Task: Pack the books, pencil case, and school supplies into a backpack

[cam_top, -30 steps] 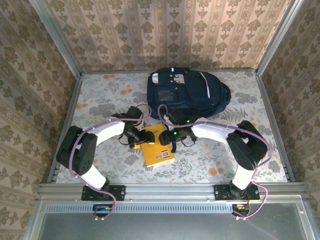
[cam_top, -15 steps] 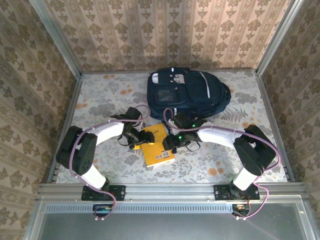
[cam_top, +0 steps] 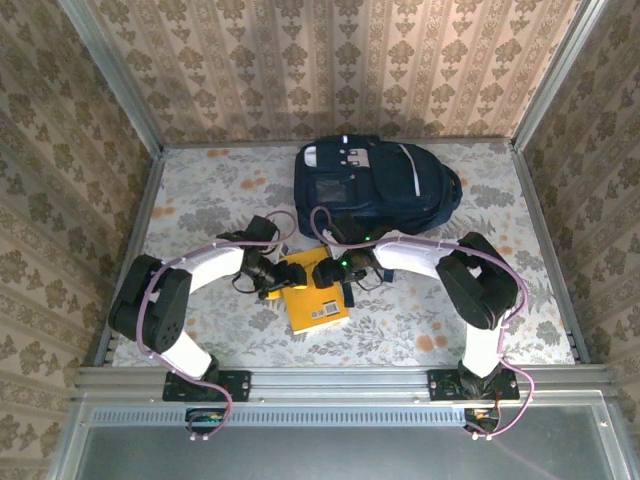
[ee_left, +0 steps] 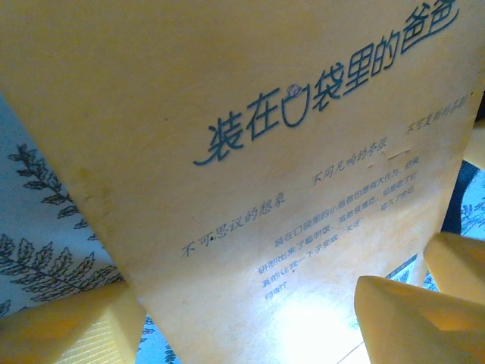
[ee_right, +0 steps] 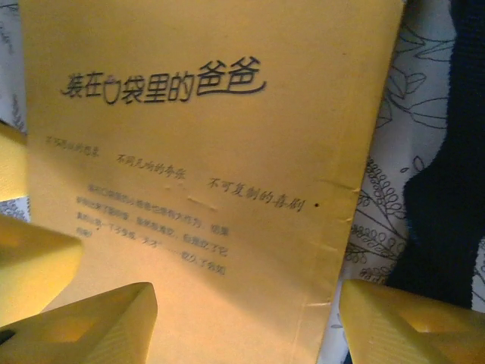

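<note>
From overhead I get even, bright light and a sharp picture, with only soft shadows on the table [cam_top: 200,200]. My wrist views are dimmer and amber; glare whitens the yellow book [ee_left: 227,152] low in the left one, and the close fingertips [ee_left: 409,318] blur.

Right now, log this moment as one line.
left gripper: open over yellow book | right gripper: open over same book | backpack: behind, untouched
</note>
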`<state>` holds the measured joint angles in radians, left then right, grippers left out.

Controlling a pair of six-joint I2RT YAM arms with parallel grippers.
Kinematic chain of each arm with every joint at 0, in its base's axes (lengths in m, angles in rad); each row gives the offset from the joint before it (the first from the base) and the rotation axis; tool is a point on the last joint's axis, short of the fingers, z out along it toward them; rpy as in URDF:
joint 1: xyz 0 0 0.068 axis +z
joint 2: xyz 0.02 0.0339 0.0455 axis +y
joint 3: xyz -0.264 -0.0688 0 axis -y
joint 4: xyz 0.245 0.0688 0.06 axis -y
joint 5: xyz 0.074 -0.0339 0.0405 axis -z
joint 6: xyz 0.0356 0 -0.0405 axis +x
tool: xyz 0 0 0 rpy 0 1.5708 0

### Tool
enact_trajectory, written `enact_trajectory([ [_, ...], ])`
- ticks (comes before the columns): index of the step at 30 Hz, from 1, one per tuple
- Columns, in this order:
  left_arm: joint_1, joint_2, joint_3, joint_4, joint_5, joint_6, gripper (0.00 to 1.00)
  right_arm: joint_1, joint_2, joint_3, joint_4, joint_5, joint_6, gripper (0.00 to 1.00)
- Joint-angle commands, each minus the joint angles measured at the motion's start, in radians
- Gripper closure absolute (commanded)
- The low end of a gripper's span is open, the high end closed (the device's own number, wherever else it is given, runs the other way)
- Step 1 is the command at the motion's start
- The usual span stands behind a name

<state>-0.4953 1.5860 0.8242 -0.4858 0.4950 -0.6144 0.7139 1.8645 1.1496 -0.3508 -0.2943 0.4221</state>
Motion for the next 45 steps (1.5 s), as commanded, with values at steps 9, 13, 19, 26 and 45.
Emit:
enact_trajectory([
  [9, -0.010, 0.025, -0.023, 0.106, 0.114, -0.027, 0.37, 0.001, 0.050, -0.009, 0.077, -0.298, 0.076, 0.35],
  [13, -0.012, 0.025, -0.023, 0.119, 0.123, -0.030, 0.48, -0.034, 0.048, -0.055, 0.240, -0.435, 0.209, 0.37],
  [19, -0.012, 0.016, -0.030, 0.121, 0.129, -0.030, 0.65, -0.086, 0.049, -0.132, 0.472, -0.579, 0.373, 0.39],
  [26, -0.010, -0.001, -0.027, 0.120, 0.134, -0.033, 0.67, -0.099, 0.048, -0.182, 0.611, -0.663, 0.442, 0.43],
  [45, 0.134, -0.351, 0.002, 0.053, 0.243, -0.014, 0.18, -0.163, -0.347, -0.254, 0.553, -0.511, 0.336, 1.00],
])
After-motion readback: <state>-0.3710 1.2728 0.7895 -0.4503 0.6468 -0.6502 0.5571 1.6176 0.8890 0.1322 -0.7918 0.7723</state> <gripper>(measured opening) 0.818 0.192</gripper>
